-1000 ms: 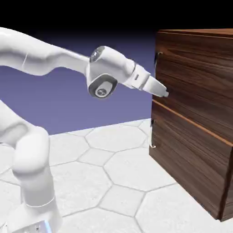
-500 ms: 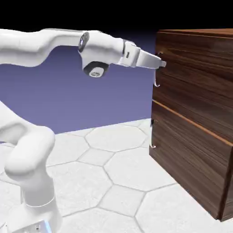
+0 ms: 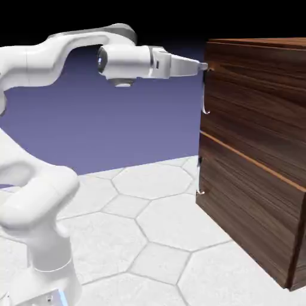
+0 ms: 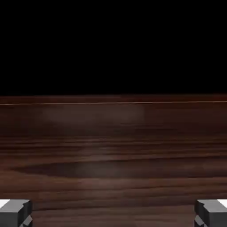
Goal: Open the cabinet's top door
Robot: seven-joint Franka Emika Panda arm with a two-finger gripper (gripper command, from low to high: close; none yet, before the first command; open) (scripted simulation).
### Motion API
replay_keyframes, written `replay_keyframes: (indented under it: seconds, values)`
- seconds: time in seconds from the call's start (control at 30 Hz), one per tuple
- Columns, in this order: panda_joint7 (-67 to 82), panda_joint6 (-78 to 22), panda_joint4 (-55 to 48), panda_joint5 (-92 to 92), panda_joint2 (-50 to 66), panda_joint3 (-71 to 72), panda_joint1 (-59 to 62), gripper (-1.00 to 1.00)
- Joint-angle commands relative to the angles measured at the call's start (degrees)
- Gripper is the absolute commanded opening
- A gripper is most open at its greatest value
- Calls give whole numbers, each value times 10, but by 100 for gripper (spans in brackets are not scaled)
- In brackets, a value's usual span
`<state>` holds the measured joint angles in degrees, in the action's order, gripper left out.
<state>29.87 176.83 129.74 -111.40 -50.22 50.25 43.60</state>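
Where handle (image 3: 205, 98) edged top door (image 3: 254, 101), we logged: gripper (image 3: 204, 66), one, level, tips spread wide near handle's upper end, presumably for straddling it; nothing between them. Door shut, upper part of cabinet (image 3: 251, 215).

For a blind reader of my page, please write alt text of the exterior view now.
A white robot arm reaches right, its gripper near the upper handle of a dark wooden cabinet. The upper door is closed; a lower handle sits below an orange-brown seam.
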Motion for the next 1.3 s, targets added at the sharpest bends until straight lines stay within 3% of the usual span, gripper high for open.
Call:
replay_keyframes:
  seconds: [0.0,0.7,0.9,0.93,1.27]
  values:
    - [16,1,-7,-25,-4,11,10,0]
    - [355,14,-153,-546,-86,246,217,0]
    - [352,9,-235,-546,-70,299,318,0]
    - [352,9,-235,-546,-70,299,318,-100]
    - [369,-96,-57,-501,-47,191,132,-100]
